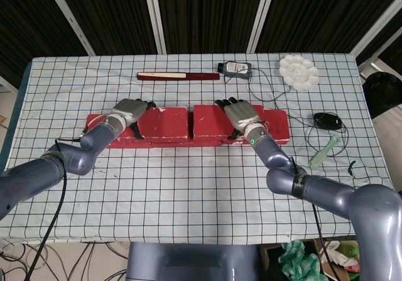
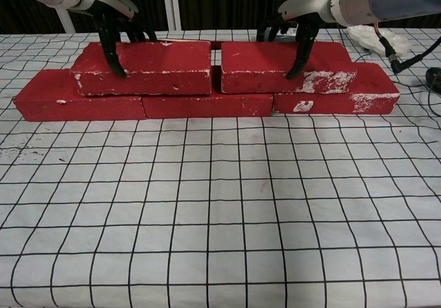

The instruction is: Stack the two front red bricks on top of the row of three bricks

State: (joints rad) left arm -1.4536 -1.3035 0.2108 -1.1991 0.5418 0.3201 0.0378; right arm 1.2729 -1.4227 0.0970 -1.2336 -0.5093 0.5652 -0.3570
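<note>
Three red bricks lie end to end in a row (image 2: 207, 106) across the table. Two more red bricks lie on top of it, side by side with a narrow gap between them. My left hand (image 2: 114, 29) grips the left upper brick (image 2: 151, 67) near its left end, with the thumb down the front face and the fingers behind. In the same way, my right hand (image 2: 296, 29) grips the right upper brick (image 2: 265, 63) near its middle. The head view shows the left hand (image 1: 129, 111) and the right hand (image 1: 242, 114) lying over those bricks.
Behind the bricks lie a long red-and-cream strip (image 1: 178, 76), a black device (image 1: 235, 67) with a cable, and a white palette (image 1: 298, 72). A black mouse (image 1: 326, 121) and a green tool (image 1: 323, 152) sit to the right.
</note>
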